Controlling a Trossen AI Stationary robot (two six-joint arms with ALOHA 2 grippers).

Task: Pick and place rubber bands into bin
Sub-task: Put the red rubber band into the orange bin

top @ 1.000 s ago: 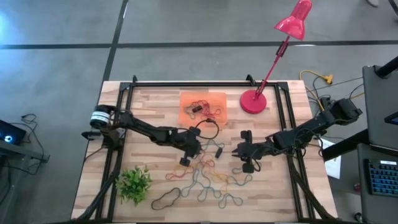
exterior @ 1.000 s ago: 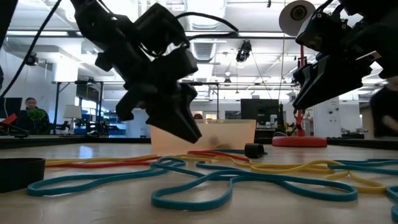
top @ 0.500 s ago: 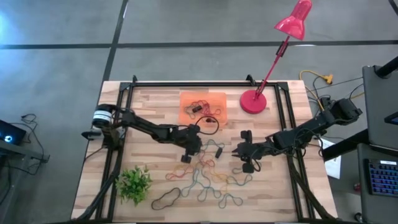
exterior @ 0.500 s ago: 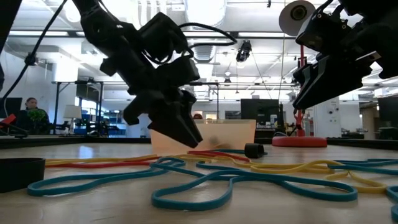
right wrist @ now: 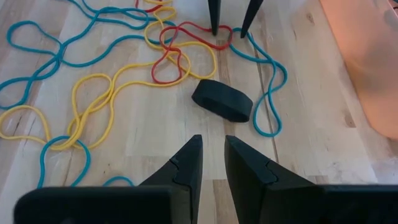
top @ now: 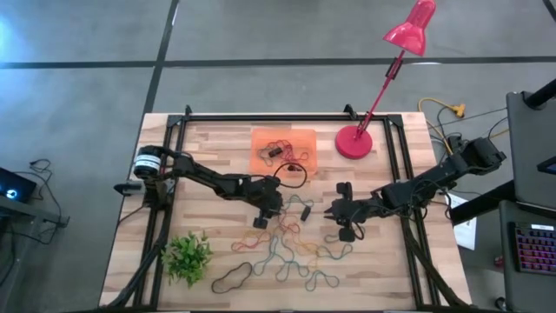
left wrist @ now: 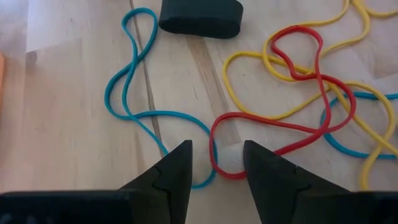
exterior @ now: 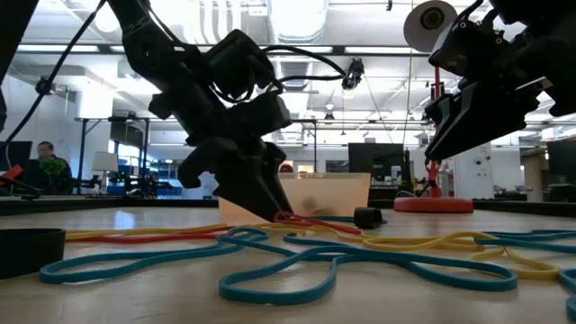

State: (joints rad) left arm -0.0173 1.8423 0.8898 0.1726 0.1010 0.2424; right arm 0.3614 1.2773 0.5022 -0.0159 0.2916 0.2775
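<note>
Red, yellow and blue rubber bands (top: pixel 291 243) lie tangled on the wooden table's near middle. My left gripper (left wrist: pixel 216 157) is open, tips down at the table. One loop of a red band (left wrist: pixel 214 140) and a bend of a blue band (left wrist: pixel 202 180) lie between its fingers, which touch neither as far as I see. A thick black band (left wrist: pixel 200 17) lies just beyond. The orange bin (top: pixel 283 148) at the far middle holds a few bands. My right gripper (right wrist: pixel 213 155) hangs above the table right of the pile, its fingers a narrow gap apart, with nothing between them.
A red lamp base (top: pixel 354 142) stands right of the bin. A small green plant (top: pixel 187 256) sits near the left front corner, with a thin black band (top: pixel 233 278) beside it. A black frame (top: pixel 174 165) borders the table.
My left gripper has sunk toward the table and shifted slightly toward the band pile; its tips now stand at the red band. The bands have stayed where they were.
</note>
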